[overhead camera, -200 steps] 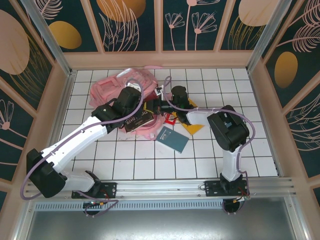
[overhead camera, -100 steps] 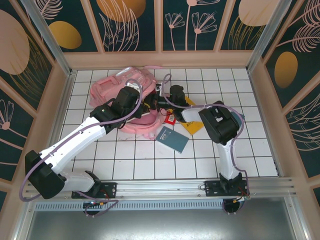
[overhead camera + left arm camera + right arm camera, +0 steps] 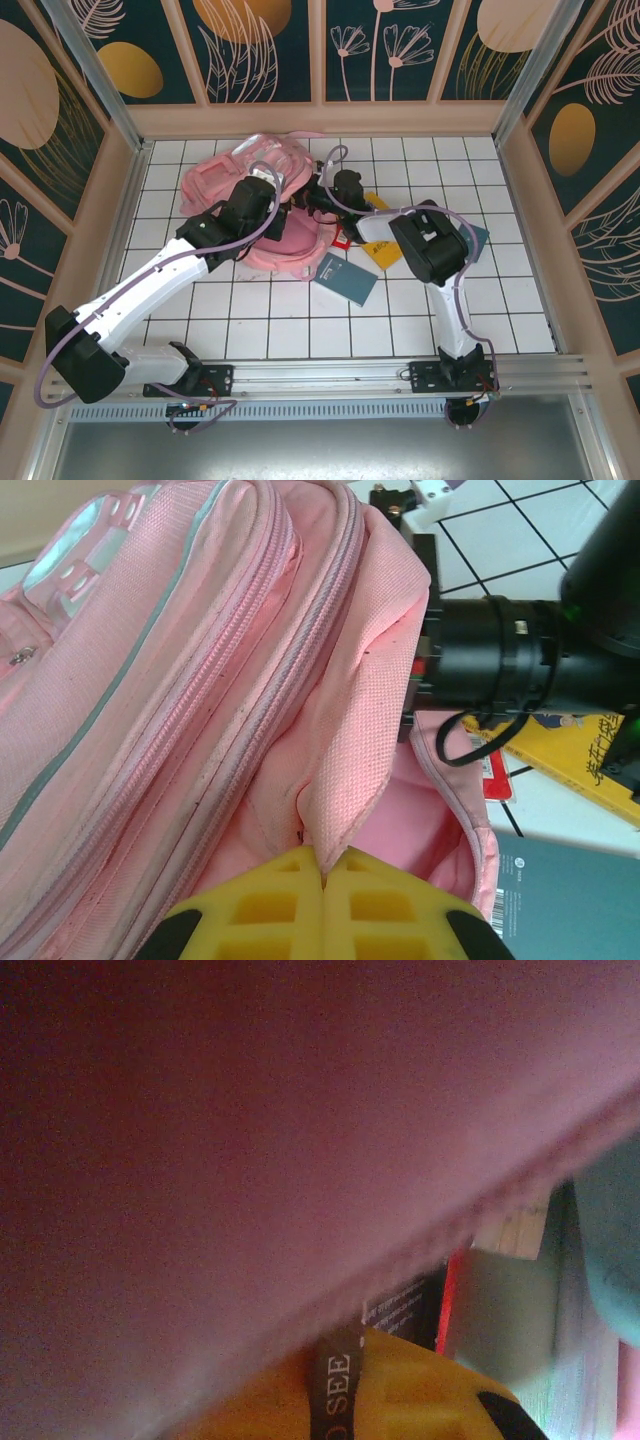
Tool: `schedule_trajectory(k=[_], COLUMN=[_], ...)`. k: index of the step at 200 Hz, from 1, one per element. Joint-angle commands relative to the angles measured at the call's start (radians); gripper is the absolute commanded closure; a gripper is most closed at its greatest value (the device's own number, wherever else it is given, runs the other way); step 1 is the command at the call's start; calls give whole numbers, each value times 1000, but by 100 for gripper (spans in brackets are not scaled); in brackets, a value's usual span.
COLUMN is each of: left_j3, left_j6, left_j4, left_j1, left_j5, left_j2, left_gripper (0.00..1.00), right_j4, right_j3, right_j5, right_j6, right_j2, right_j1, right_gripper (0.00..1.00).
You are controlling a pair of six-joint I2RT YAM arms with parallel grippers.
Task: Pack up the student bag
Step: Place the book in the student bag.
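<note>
While my left gripper (image 3: pixel 322 865) is clenched on the mouth flap of the student bag (image 3: pixel 170 670), which lies at the far side of the table (image 3: pixel 420 320), my right gripper (image 3: pixel 318 196) reaches inside, and I cannot tell whether it grasps anything. If that fabric slips from my pinch, the mouth could sag and snag the right wrist.
</note>
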Motion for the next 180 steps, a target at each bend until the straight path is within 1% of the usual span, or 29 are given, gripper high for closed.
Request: schedule_trajectory(k=[1,15,34,63,70,79,87,99,108,121,130,138,151,174,180], left_j3=[0,0,0,-5,-7,-8,-7,-5,-7,-7,-8,-7,-5,-2,-2], left_j6=[1,-3,-5,-4,-5,-7,-6,-6,-5,-4,-3,-3,-3,-4,-4], left_j4=[56,57,56,59,61,65,66,63,62,60,59,59,59,62,64], left_j1=[-11,-11,-11,-12,-10,-12,-11,-11,-11,-11,-11,-10,-11,-10,-10], left_j5=[36,38,42,42,45,47,46,39,32,21,14,10,4,-8,-10], left_j2=[-43,-43,-45,-46,-46,-43,-41,-38,-39,-38,-37,-35,-32,-29,-29], left_gripper=[100,100,100,100,100,100,100,100,100,100,100,100,100,100,100], right_j4=[24,-12,44,-2,-32,-77,-126,-142,-135,-129,-136,-146,-162,-202,-203], right_j3=[90,100,86,89,104,136,168,192,170,109,69,37,-12,-91,-115], right_j5=[94,111,104,123,128,124,95,54,48,59,66,67,71,77,80], right_j6=[-80,-99,-69,-99,-113,-135,-154,-170,-171,-188,-209,-225,-247,-287,-291], right_j2=[2,14,27,19,22,32,47,64,54,16,-16,-44,-89,-163,-183], right_j1=[23,32,24,18,22,29,36,43,43,39,36,34,31,29,30], right_gripper=[100,100,100,98,94,83,81,75,71,61,56,53,52,52,53])
